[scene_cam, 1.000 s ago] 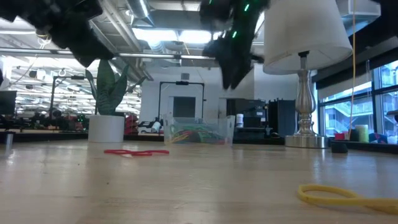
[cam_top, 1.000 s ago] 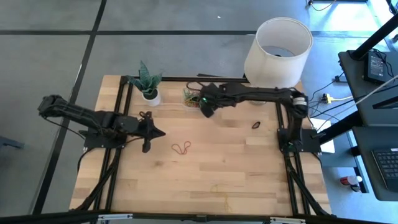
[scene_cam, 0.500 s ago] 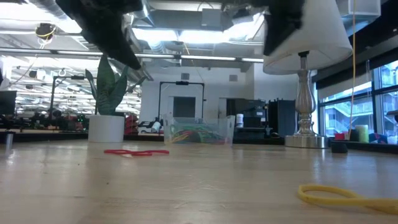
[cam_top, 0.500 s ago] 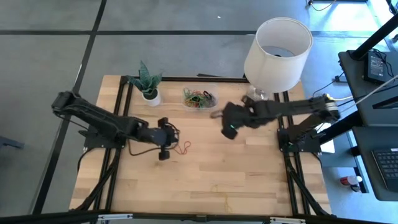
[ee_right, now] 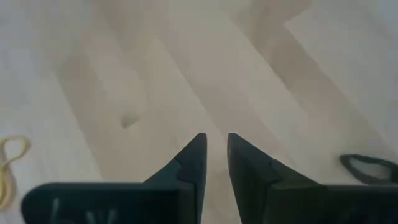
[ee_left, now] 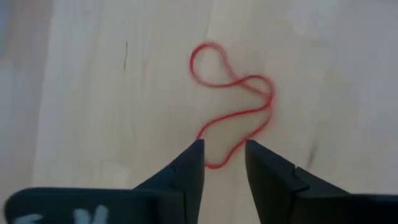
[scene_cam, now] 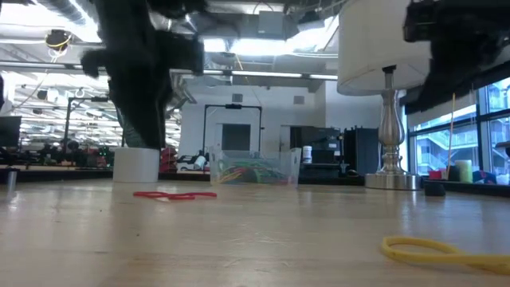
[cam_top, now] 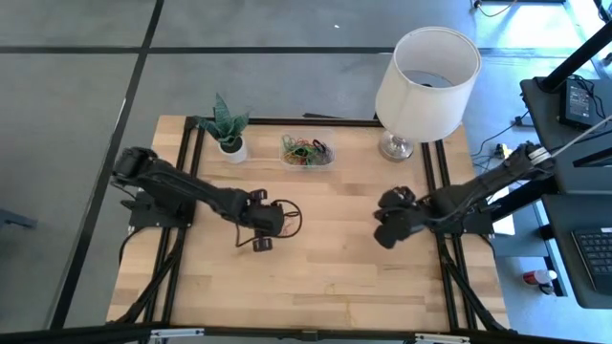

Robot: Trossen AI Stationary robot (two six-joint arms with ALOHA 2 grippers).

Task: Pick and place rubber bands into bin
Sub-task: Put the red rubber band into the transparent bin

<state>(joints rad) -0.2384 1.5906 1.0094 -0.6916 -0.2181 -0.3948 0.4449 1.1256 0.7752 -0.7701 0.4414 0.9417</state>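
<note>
The left pincer [ee_left: 224,155] hangs over the middle of the table [cam_top: 325,287], its fingers spread a little, with one end of a red rubber band [ee_left: 236,102] lying between the tips. The band lies flat on the wood in a twisted figure-eight and nothing pinches it yet. The bin [cam_top: 308,151] sits well apart at the far edge of the table, between a small potted plant [cam_top: 228,129] and a lamp [cam_top: 426,72], and already holds a tangle of coloured bands.

The right pincer [ee_right: 214,155] hovers over bare wood on the right side, its fingers parted by a narrow gap and empty. A black band [ee_right: 367,167] lies near it on one side and a yellow band [ee_right: 12,165] farther off on the other.

The main risk for the left arm is a missed pinch: the band is thin and flat, so fingers closing too high would meet over nothing, and only one loop end sits between them. A weak hold on that end could let the band slip or snap away during the carry to the bin. The right pincer looks poorly lined up with either nearby band, so closing there would likely catch nothing.
</note>
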